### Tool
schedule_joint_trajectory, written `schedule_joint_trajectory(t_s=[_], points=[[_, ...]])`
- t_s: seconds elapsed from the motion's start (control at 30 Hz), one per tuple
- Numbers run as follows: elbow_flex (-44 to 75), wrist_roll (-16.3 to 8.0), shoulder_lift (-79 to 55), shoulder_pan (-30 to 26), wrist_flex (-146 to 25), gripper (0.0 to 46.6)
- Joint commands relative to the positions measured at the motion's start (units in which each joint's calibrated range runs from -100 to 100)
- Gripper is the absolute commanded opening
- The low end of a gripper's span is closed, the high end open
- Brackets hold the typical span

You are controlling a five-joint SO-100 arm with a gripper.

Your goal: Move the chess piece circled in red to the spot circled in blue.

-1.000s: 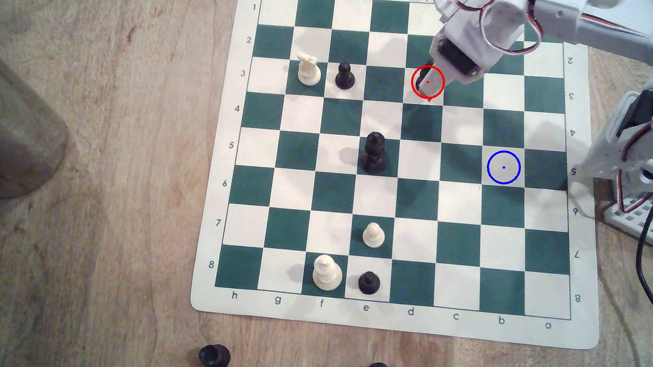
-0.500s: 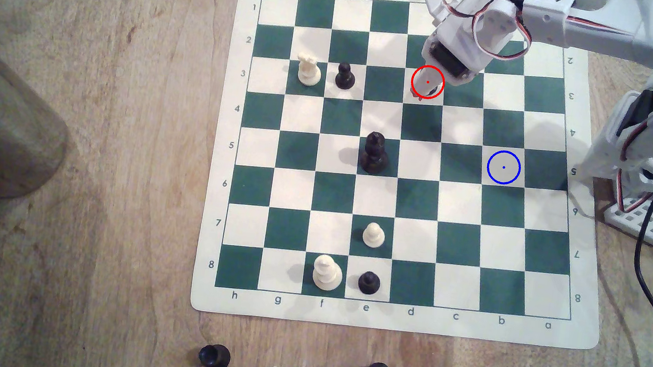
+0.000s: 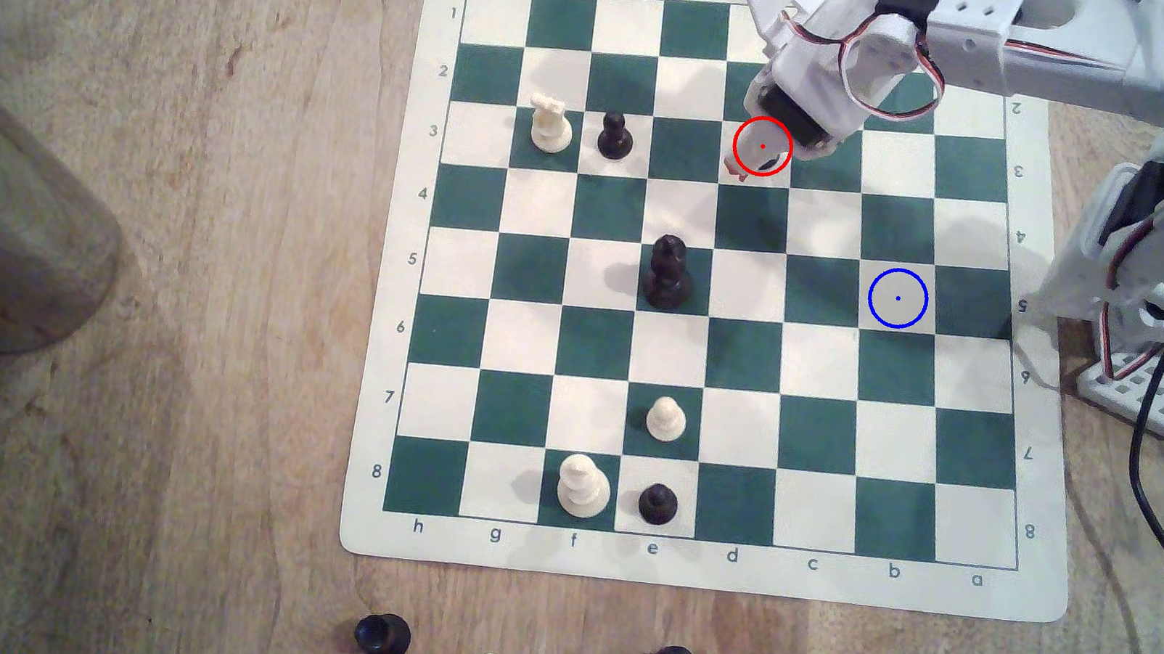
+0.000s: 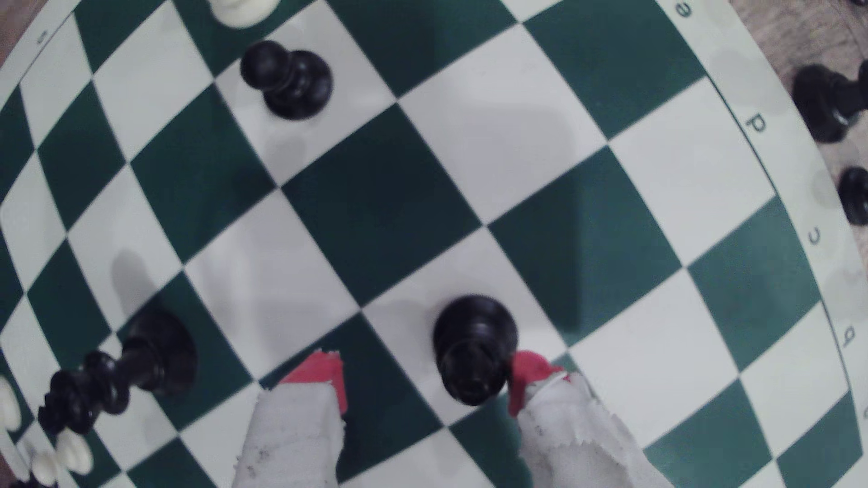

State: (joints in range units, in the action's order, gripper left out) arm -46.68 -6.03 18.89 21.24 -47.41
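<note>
Two red-tipped fingers (image 4: 315, 375) of the gripper (image 4: 422, 380) are standing spread apart around the chess piece (image 4: 473, 349), one tip seemingly touching it. In the exterior view the arm is covering most of that piece inside the red ring, well apart from the blue-ringed spot (image 3: 898, 298).

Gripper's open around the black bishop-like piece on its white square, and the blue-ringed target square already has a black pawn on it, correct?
Not quite. In the exterior view the blue-ringed cream square is bare. The rest stands: the wrist view shows the gripper open, its red-tipped fingers either side of the black bishop-like piece.
</note>
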Motion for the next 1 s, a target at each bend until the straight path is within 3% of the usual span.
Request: schedule_joint_trajectory(t_s=[0.0,0.2,0.53,0.97], points=[[0.4,-0.4,1.6,-0.4,1.4,18.2],[0.2,-0.4,1.6,-0.5,1.6,16.3],[-0.2,0.0,2.0,-0.6,1.6,0.3],[0.4,0.1,5.6,-0.2,1.5,0.2]])
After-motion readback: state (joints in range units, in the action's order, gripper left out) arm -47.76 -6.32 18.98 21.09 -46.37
